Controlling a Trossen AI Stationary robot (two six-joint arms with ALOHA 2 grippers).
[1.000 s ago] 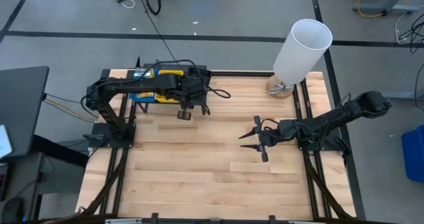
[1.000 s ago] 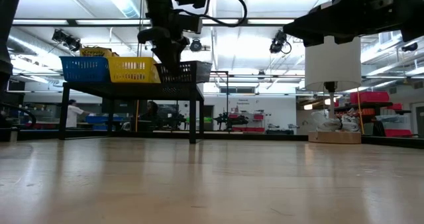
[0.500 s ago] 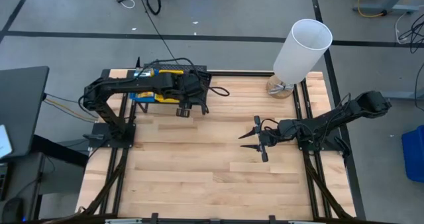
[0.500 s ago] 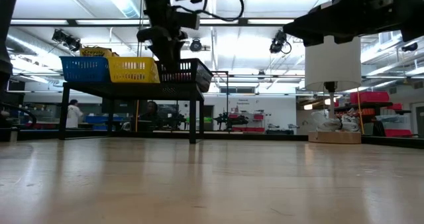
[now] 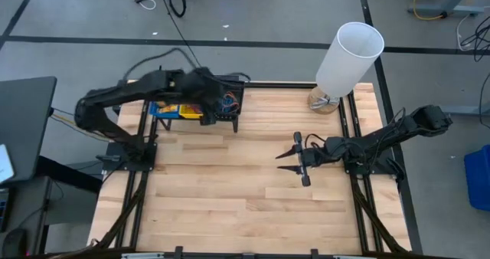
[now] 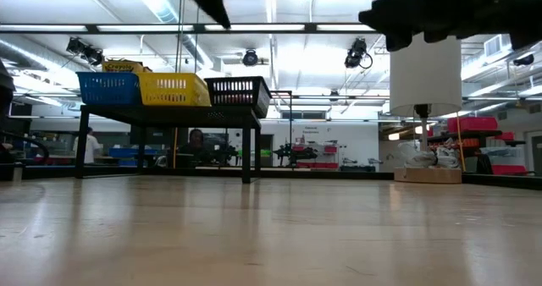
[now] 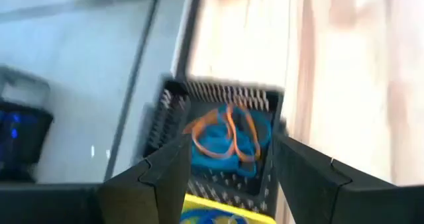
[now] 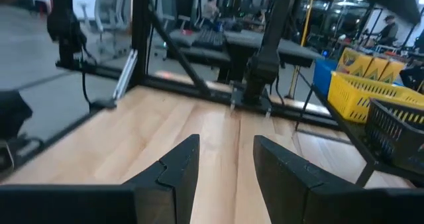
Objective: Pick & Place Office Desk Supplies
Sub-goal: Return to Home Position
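Three bins, one rack (image 6: 169, 110)
Black bin (image 6: 239, 91) below open left end effector (image 7: 230, 151), yellow bin (image 6: 172, 89) and blue bin (image 6: 108, 89) beside; right end effector (image 8: 226, 142) open.

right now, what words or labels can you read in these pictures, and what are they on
"Crayola": on the yellow crayon box showing above the blue bin, low view; small, so not certain.
Print on the crayon boxes in the right wrist view: too blurred to read.
Room signs behind: too small.
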